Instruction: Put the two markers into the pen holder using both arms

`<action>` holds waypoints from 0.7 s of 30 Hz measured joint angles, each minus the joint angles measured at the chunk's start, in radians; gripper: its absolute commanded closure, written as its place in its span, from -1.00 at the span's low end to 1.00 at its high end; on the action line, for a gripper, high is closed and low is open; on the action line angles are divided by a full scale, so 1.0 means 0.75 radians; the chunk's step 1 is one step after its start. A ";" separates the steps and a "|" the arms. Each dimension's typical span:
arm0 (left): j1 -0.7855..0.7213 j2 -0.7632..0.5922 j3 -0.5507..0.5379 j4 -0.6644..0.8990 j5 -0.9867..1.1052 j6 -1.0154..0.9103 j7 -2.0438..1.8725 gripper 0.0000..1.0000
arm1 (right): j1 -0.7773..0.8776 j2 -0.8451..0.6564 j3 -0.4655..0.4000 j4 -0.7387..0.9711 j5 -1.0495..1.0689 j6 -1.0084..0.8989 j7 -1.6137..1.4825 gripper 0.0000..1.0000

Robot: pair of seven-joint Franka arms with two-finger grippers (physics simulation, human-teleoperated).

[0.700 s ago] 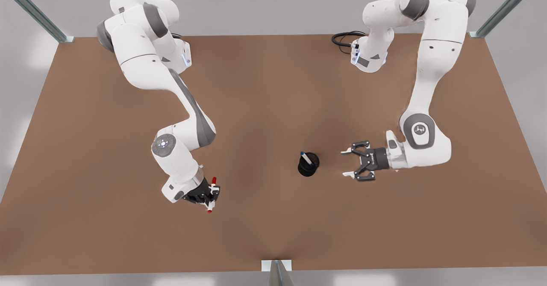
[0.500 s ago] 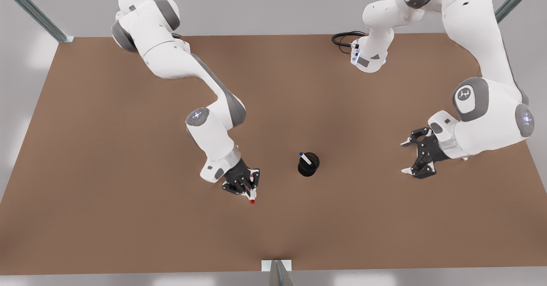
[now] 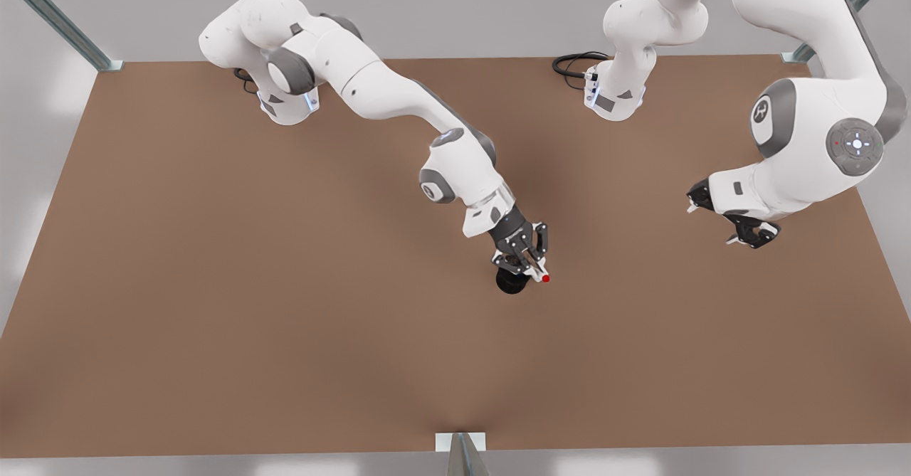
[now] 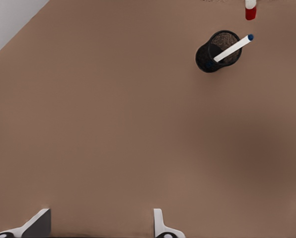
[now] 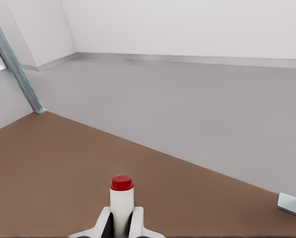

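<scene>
Right wrist view first: my right claw is pinched narrow on the red marker. The white barrel sits between my two fingers, and its red end sticks out past the tips.

From the front view, that right claw hangs directly above the pen holder and covers part of its rim. The red marker is tilted in my grip, with its red end poking out on the side away from my wrist, just past the holder's edge.

My left claw hovers over the brown table, well apart from the holder, toward the front view's right, waiting. In the left wrist view its fingers are spread wide with nothing between them, and the claw looks out over bare tabletop.

Far out ahead of that left claw stands the black pen holder. The blue marker is already inside it, leaning on the rim with its dark blue end sticking out. Just beyond the holder the red end of the other marker hangs down, apart from the rim.
</scene>
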 measured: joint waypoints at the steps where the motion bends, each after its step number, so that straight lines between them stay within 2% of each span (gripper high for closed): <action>1: 0.001 0.005 -0.001 0.000 0.001 -0.001 -0.054 -1.00 | 0.001 0.013 -0.002 0.001 0.000 0.006 0.009 0.57; 11: 0.003 0.036 -0.001 -0.002 0.003 -0.003 -0.454 -1.00 | 0.013 0.049 -0.008 0.002 -0.005 -0.095 0.024 0.57; 21: 0.009 0.053 0.001 -0.002 0.005 0.001 -0.683 -1.00 | 0.051 0.118 -0.043 0.002 -0.010 -0.077 0.000 0.57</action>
